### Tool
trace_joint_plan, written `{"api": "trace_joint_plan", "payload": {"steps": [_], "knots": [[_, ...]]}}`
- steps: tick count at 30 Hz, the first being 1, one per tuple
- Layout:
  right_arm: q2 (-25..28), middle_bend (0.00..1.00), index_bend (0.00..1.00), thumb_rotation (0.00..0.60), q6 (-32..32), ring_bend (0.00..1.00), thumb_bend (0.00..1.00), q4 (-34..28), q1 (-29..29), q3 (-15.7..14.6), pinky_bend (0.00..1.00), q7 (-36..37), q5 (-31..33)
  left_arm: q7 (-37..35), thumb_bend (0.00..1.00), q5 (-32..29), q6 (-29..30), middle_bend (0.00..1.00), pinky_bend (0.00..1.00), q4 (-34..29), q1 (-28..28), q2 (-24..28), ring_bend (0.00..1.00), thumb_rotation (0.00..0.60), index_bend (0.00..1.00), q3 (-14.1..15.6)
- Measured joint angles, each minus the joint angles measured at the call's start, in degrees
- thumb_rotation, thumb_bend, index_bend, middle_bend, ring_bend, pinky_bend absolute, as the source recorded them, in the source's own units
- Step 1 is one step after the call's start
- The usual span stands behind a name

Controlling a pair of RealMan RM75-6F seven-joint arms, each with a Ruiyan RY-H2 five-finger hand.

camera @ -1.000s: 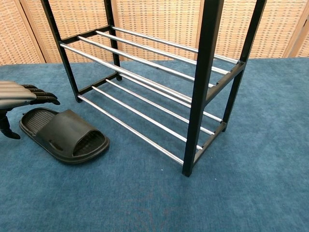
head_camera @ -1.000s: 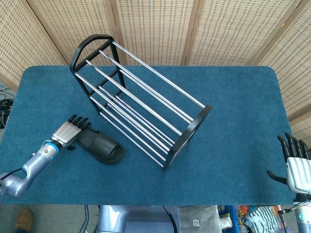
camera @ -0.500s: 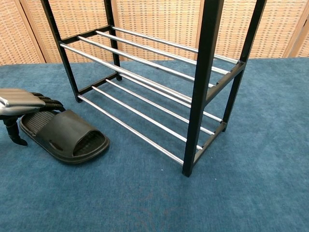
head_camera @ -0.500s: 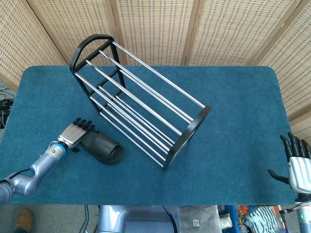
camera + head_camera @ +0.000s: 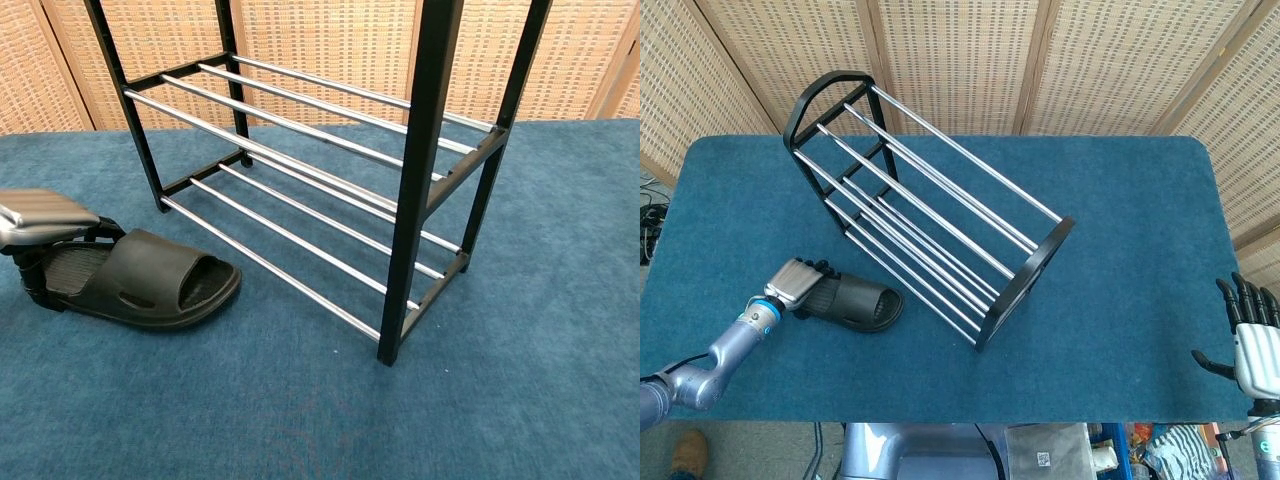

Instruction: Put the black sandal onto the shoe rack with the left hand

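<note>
The black sandal [image 5: 858, 303] [image 5: 150, 285] lies on the blue table just in front of the shoe rack's lower rails, its toe pointing toward the rack. My left hand [image 5: 798, 282] [image 5: 42, 228] grips the sandal's heel, with fingers curled over the top and the thumb below the edge. The black shoe rack [image 5: 930, 210] [image 5: 430, 150] with chrome rails stands diagonally across the table's middle, and both shelves hold nothing. At the lower right corner of the head view, off the table's edge, my right hand [image 5: 1251, 342] hangs with its fingers spread and nothing in it.
The blue carpeted table [image 5: 1120, 230] stretches to the right of the rack. Woven screens [image 5: 970, 50] stand behind the table. The rack's near end post [image 5: 412, 180] rises close to the chest camera.
My left hand has dropped from above the heel and closed on it. The sandal has swung round, so its toe now points toward the rack. The right hand has barely moved.
</note>
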Motion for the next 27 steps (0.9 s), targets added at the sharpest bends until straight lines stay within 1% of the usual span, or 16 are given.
{"api": "trace_joint_plan", "payload": {"steps": [3,9,13,18,20,24,27], "knots": [[0.08,0.0,0.0,0.6,0.08,0.0,0.0,-0.08,-0.05,-0.05,0.0,0.17,-0.14,-1.24,0.28,0.48,1.28,0.42,0.39,-0.99,0.73,1.01,0.36,0.6,0.51,0.26],[0.22,0.0,0.0,0.6,0.17,0.0,0.0,-0.32,-0.11,-0.32,0.0,0.37,-0.7,-5.03,0.28,3.1,5.51,0.42,0.39,-4.39,2.98,4.98,0.36,0.6,0.51,1.03],[0.23,0.0,0.0,0.6,0.17,0.0,0.0,-0.48,-0.12,-0.54,0.0,0.3,-1.09,-9.22,0.29,6.16,9.49,0.42,0.4,-6.54,5.34,8.58,0.36,0.6,0.51,2.12],[0.39,0.0,0.0,0.6,0.56,0.0,0.0,-0.86,-0.27,-0.71,0.0,0.35,-1.58,-13.83,0.32,9.46,14.38,0.44,0.41,-8.9,8.18,13.49,0.38,0.6,0.53,3.46],[0.47,0.0,0.0,0.6,0.65,0.0,0.0,-0.99,-0.34,-0.79,0.0,0.46,-1.74,-14.75,0.36,10.45,16.65,0.45,0.43,-10.34,9.34,15.89,0.39,0.6,0.55,3.85],[0.64,0.0,0.0,0.6,0.78,0.0,0.0,-1.21,-0.41,-0.91,0.0,0.66,-2.07,-15.33,0.46,10.67,19.38,0.49,0.47,-14.82,11.07,20.79,0.43,0.6,0.6,3.91],[0.75,0.0,0.0,0.6,0.83,0.0,0.0,-1.28,-0.45,-0.98,0.0,0.87,-2.22,-14.51,0.48,9.52,22.12,0.5,0.47,-19.63,12.23,24.23,0.45,0.6,0.6,3.24]]}}
